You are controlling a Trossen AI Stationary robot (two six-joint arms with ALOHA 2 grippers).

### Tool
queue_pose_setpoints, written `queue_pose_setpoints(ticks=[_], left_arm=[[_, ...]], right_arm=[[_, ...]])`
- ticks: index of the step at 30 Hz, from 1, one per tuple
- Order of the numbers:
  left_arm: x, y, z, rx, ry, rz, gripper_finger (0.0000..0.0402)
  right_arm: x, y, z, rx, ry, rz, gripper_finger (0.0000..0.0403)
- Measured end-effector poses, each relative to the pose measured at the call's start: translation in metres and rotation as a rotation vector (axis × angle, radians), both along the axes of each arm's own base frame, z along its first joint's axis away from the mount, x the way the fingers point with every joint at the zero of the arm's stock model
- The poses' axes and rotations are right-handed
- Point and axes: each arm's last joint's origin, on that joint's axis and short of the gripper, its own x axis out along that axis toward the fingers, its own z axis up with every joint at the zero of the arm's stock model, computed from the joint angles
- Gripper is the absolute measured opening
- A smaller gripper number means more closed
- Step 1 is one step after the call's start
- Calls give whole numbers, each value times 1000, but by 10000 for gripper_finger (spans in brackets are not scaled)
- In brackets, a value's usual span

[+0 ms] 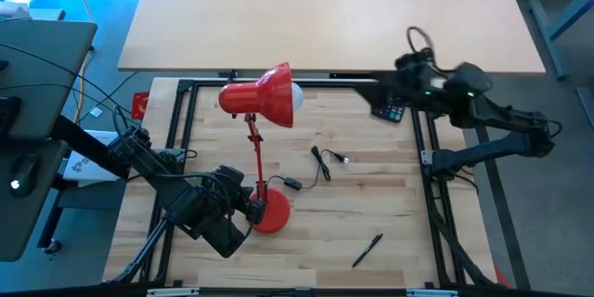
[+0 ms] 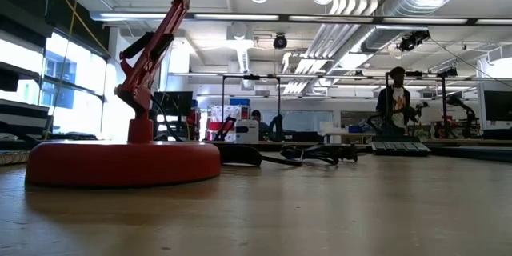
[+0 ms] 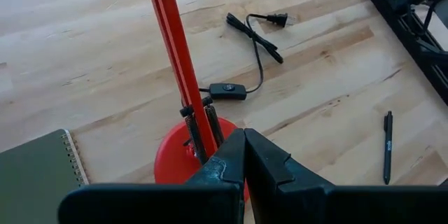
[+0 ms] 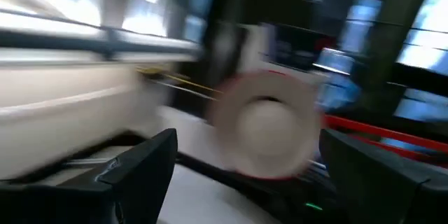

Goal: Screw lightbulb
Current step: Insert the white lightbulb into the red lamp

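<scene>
one lamp (image 1: 264, 102), one bulb (image 1: 296, 96) in its shade, one pen (image 1: 367, 250) lower right. left gripper (image 1: 252, 209), fingers together, hangs well above the table near the lamp; right gripper (image 1: 401, 60), fingers apart, sits upper right over the table edge.

The wooden table (image 1: 371, 204) carries a red desk lamp (image 1: 269, 212), its cord (image 1: 325, 162), and a black pen (image 1: 368, 250).

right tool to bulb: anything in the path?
Nothing visible. The right tool is open, off the shade's open side, with bare table between it and the bulb, which already sits in the shade. Left tool is shut by the lamp base.
</scene>
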Motion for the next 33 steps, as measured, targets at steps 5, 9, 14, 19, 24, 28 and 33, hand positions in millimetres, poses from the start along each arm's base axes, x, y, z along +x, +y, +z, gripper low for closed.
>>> queue_pose_setpoints(ticks=[5, 9, 14, 19, 24, 28, 33], left_arm=[[0, 0, 0, 0, 0, 0, 0], [0, 0, 0, 1, 0, -1, 0], [0, 0, 0, 1, 0, -1, 0], [0, -1, 0, -4, 4, -4, 0], [-1, 0, 0, -3, 5, -4, 0], [-1, 0, 0, -3, 5, -4, 0], [-1, 0, 0, 5, 14, -9, 0]], right_arm=[[16, 0, 23, -90, 72, 21, 343], [43, -1, 20, -171, 163, 95, 343], [75, -6, 8, -232, 181, 132, 343], [90, -8, 5, -207, 138, 158, 343], [97, -2, 5, -137, 106, 227, 343], [106, -2, 7, -105, 18, 228, 343], [115, -3, 0, -18, 40, 262, 343]])
